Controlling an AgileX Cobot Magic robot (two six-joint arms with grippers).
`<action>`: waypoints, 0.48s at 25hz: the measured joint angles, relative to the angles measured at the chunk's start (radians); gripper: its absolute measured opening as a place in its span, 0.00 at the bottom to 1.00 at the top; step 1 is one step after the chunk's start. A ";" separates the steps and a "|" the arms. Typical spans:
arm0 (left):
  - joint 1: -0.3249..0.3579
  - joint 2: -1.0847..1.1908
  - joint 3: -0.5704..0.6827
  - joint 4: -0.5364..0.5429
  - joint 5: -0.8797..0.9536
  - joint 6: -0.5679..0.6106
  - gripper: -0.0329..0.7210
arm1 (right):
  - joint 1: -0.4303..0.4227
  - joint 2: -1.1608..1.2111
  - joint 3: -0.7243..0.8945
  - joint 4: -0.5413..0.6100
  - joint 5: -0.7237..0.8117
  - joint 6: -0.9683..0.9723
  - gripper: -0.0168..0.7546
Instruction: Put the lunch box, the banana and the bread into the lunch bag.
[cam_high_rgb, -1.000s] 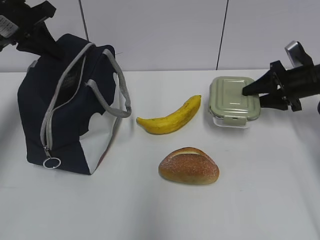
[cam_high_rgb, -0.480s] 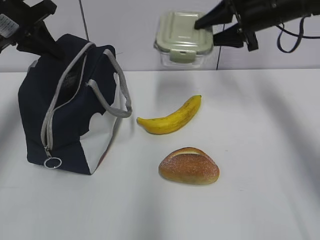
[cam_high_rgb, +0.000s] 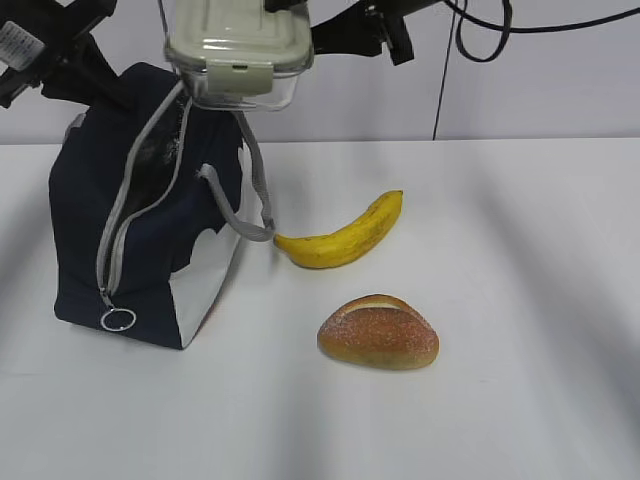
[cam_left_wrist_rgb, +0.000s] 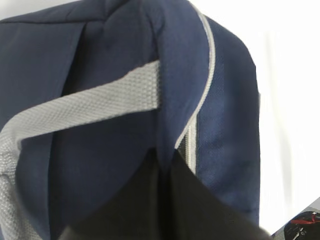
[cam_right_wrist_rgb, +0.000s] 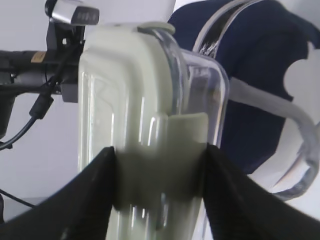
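Note:
The lunch box (cam_high_rgb: 238, 50), clear glass with a sage-green lid, hangs in the air just above the open top of the navy lunch bag (cam_high_rgb: 150, 250). My right gripper (cam_high_rgb: 305, 25) reaches in from the upper right and grips the box's end; the right wrist view shows its fingers (cam_right_wrist_rgb: 95, 190) on both sides of the lunch box (cam_right_wrist_rgb: 135, 85). My left gripper (cam_left_wrist_rgb: 167, 160) is shut on the bag's upper fabric edge (cam_left_wrist_rgb: 175, 75). The banana (cam_high_rgb: 345, 235) and the bread (cam_high_rgb: 378, 332) lie on the white table.
The bag's grey strap (cam_high_rgb: 255, 190) loops out toward the banana's tip. Its zipper ring pull (cam_high_rgb: 118, 319) hangs low at the front. The left arm (cam_high_rgb: 50, 45) stands behind the bag at the upper left. A cable (cam_high_rgb: 470, 30) hangs from the right arm.
My right gripper lifted the lunch box off the table at the right and carried it up and left to above the bag. The bag shifted slightly right. The left gripper kept its hold.

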 joint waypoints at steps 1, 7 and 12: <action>0.000 0.000 0.000 -0.002 0.000 0.000 0.04 | 0.018 0.000 0.000 -0.004 0.002 0.007 0.51; 0.000 0.000 0.000 -0.015 0.000 -0.001 0.04 | 0.116 0.000 -0.001 -0.104 0.004 0.044 0.51; 0.000 0.000 0.000 -0.019 0.000 -0.001 0.04 | 0.148 0.057 -0.001 -0.173 0.008 0.085 0.51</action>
